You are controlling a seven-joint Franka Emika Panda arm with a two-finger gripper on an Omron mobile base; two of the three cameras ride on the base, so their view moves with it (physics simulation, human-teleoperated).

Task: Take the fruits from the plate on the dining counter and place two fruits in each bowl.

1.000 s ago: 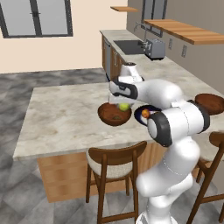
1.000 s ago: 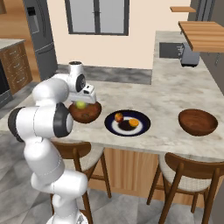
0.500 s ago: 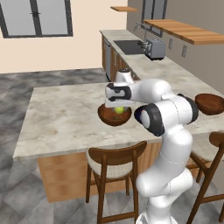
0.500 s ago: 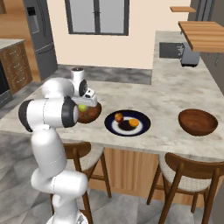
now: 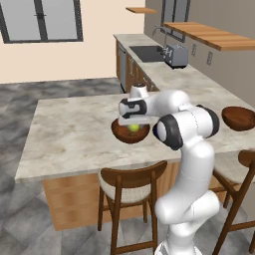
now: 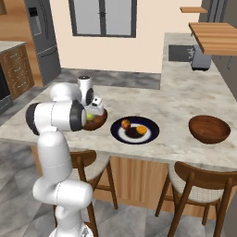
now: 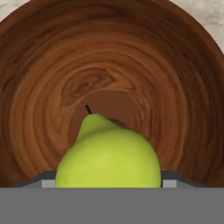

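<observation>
My gripper [image 5: 133, 122] is shut on the yellow-green fruit [image 5: 134, 128], a pear, and holds it low inside the left bowl [image 5: 130, 134] on the dining counter [image 5: 74, 134]. In the hand view the pear [image 7: 109, 153] sits between the fingertips, over the bowl's wooden floor [image 7: 109, 57]. The navy plate [image 6: 152, 132] lies right of that bowl [image 6: 98, 121] and carries a red fruit [image 6: 125, 124], an orange fruit [image 6: 141, 130] and a dark one [image 6: 134, 132]. The second bowl [image 6: 209, 129] stands further right with nothing visible in it.
Wooden stools [image 5: 130, 185] [image 6: 196, 190] stand along the counter's near edge. Behind it runs a narrower worktop with a sink [image 5: 148, 52] and a toaster [image 5: 175, 56]. Wooden shelves [image 5: 214, 36] hang on the right wall. My own arm [image 5: 187, 124] hides the counter between the bowls in the left base view.
My hand has come down with the pear, from above the left bowl into it. The elbow has swung and the arm stands more upright. The fruits on the plate have not moved.
</observation>
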